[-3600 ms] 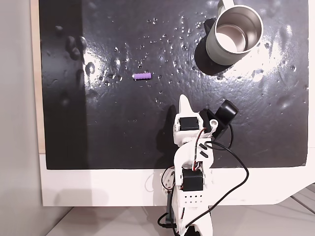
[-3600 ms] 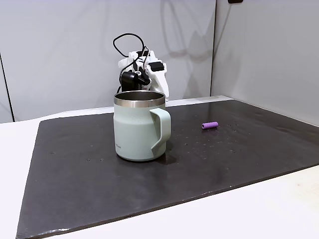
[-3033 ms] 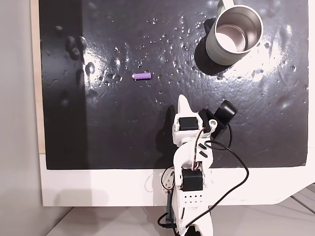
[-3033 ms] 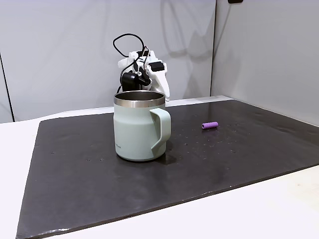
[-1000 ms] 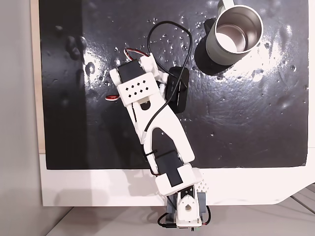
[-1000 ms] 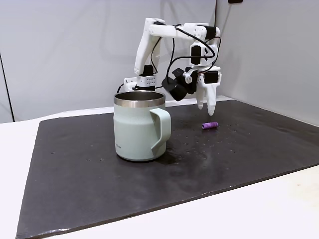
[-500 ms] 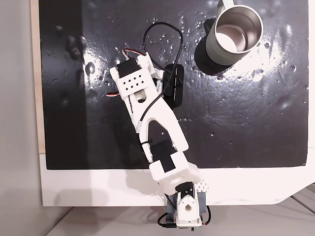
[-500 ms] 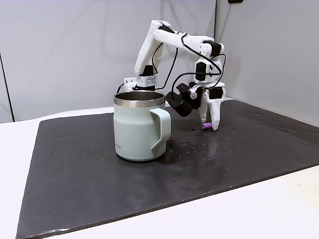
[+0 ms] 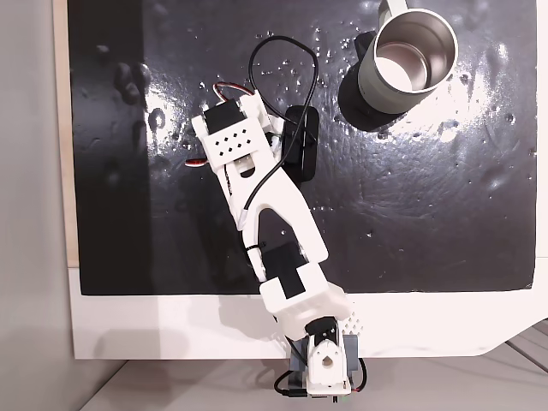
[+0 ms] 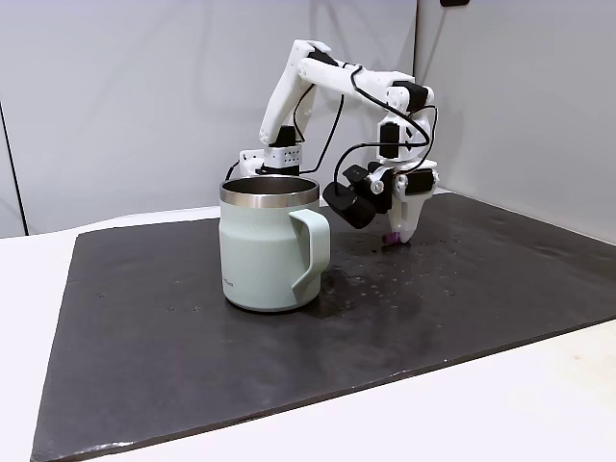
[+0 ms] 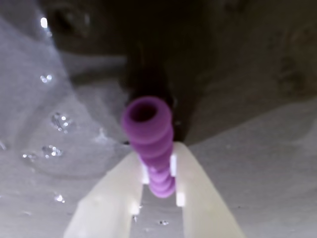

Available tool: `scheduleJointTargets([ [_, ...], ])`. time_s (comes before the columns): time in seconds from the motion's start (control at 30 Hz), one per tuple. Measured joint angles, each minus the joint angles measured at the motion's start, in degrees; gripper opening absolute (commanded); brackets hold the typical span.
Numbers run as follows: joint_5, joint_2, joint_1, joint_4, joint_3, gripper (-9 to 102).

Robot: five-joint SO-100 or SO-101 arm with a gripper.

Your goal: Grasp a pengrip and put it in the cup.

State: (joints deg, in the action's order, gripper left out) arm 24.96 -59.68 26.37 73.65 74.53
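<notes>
One pengrip: the purple ribbed pengrip [image 11: 150, 144] sits between the gripper's pale fingertips in the wrist view, its open end toward the camera.
Gripper: the gripper [image 11: 159, 184] is clamped on the pengrip's lower part; in a fixed view the gripper [image 10: 400, 231] is down at the dark surface [image 10: 481, 289].
Cup: the cup [image 10: 272, 241] stands upright on the surface, handle toward the camera, well apart from the gripper.
Cup contents: seen from above in a fixed view, the cup's [image 9: 408, 60] steel inside holds nothing.

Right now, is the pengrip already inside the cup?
No, in the wrist view the pengrip sits between the hand's fingertips, over the dark mat.
</notes>
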Motion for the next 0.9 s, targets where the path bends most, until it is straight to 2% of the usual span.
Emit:
scheduleJointTargets([
  [0.13, -0.35, -0.53, 0.0, 0.26, -0.35, 0],
  [0.47, -0.62, -14.15, -1.14, 10.46, -10.11, 0],
  [0.9, -2.64, -27.6, -3.16, 14.06, -13.97, 0],
])
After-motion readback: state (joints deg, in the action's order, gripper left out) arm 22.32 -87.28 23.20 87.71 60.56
